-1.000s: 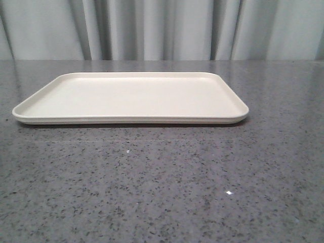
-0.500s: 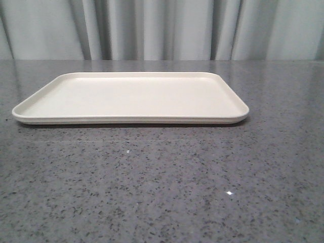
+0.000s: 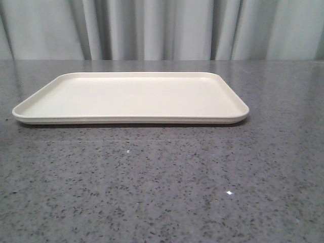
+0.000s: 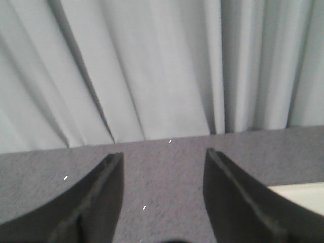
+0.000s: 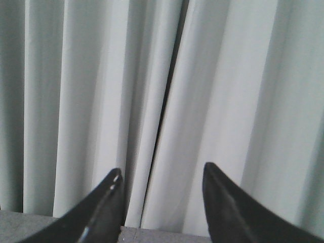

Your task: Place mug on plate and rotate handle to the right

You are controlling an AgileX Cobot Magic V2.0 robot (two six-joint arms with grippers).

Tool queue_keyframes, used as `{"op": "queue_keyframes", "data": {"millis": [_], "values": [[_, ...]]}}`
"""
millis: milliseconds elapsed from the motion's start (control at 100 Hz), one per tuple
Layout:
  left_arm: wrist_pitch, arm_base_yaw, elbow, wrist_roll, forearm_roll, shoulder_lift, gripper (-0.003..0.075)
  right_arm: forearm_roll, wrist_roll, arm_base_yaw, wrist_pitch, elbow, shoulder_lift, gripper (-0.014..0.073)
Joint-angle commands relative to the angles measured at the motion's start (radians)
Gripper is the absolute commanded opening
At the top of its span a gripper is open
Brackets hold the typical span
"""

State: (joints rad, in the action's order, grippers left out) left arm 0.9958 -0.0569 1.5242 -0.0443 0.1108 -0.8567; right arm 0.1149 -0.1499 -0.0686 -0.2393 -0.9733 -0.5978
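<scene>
The cream rectangular plate (image 3: pixel 131 96) lies flat on the grey speckled table (image 3: pixel 162 177), bare on top. A corner of the plate (image 4: pixel 304 195) shows in the left wrist view, beside one black finger. My left gripper (image 4: pixel 163 158) is open over bare tabletop, with nothing between its fingers. My right gripper (image 5: pixel 162 174) is open too and points at the curtain, holding nothing. Neither gripper shows in the front view. The mug and its handle are out of view.
A pale grey pleated curtain (image 3: pixel 162 30) hangs along the far edge of the table. The tabletop stretches in front of the plate and to both sides of it.
</scene>
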Motion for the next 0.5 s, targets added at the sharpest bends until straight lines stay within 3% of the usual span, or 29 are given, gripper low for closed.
{"op": "queue_keyframes", "data": {"millis": [0,140,490], "values": [[0.075,0.006,0.083,-0.01,0.062,-0.057,0.0368,-0.013,-0.009,0.002,0.052,-0.034,-0.027,0.0378],[0.269,0.006,0.103,-0.01,0.133,-0.134,0.0368,-0.013,-0.009,0.002,0.043,-0.034,-0.042,0.0378],[0.269,0.009,-0.028,-0.008,0.114,-0.165,0.0368,-0.013,-0.009,0.002,-0.007,-0.034,-0.072,0.0378]]}}
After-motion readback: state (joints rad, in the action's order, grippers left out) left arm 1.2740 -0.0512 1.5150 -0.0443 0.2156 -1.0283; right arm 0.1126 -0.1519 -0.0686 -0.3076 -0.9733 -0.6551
